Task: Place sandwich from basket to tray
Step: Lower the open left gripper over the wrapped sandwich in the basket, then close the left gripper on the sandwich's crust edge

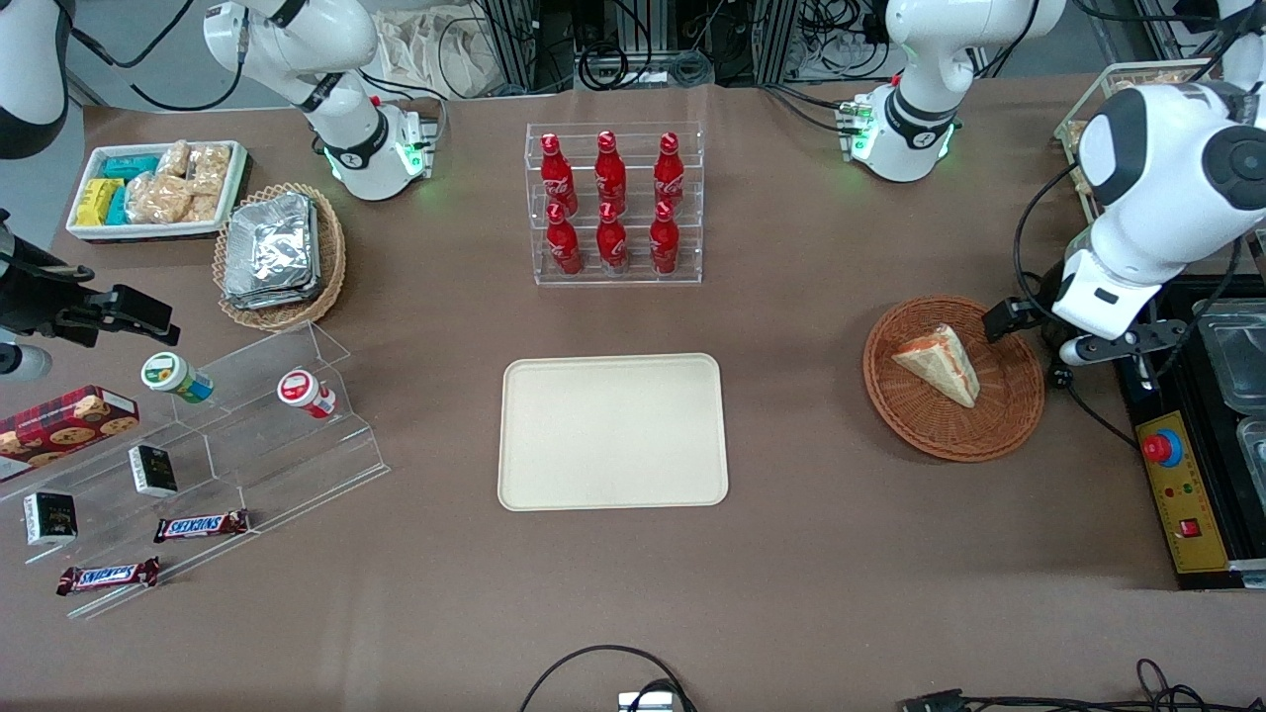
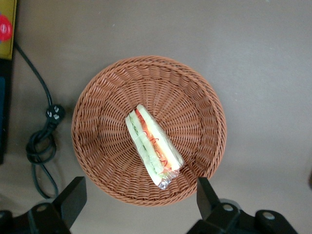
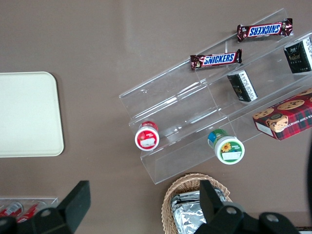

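Note:
The sandwich, a pale wedge with red and green filling, lies in the round reddish-brown basket. The cream tray lies flat and bare at mid-table, about a basket's width from it toward the parked arm's end. My left gripper hovers above the basket's rim on the side farther from the front camera. In the left wrist view the sandwich lies in the basket, and the gripper is open and empty, with its fingers spread wide just outside the rim.
A clear rack of red bottles stands farther from the front camera than the tray. A black and yellow control box with a red button and a cable plug lie beside the basket. A tan basket of foil packets and acrylic snack shelves are toward the parked arm's end.

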Motion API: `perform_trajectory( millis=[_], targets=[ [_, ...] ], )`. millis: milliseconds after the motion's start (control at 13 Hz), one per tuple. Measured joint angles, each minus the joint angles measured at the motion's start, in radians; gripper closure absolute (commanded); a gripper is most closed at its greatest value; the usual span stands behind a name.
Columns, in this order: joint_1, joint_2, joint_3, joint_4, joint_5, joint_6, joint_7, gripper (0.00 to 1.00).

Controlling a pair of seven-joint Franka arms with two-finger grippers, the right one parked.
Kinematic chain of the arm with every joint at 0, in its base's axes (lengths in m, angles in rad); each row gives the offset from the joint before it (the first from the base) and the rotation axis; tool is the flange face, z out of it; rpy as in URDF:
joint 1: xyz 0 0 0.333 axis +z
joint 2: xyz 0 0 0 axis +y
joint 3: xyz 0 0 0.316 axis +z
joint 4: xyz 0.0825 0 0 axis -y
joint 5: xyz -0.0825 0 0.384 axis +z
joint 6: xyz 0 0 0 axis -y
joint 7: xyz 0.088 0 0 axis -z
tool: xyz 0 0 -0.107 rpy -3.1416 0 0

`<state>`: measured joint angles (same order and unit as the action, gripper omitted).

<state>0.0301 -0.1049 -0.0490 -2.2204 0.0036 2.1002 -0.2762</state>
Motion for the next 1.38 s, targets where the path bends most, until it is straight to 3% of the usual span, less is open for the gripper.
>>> perform_trajectory(
  millis=[923, 1385],
  targets=[
    [-0.002, 0.035, -0.011, -0.287, -0.011, 0.415, -0.441, 0.00],
    [-0.043, 0.094, -0.019, -0.325, -0.013, 0.515, -0.569, 0.00]
  ],
)
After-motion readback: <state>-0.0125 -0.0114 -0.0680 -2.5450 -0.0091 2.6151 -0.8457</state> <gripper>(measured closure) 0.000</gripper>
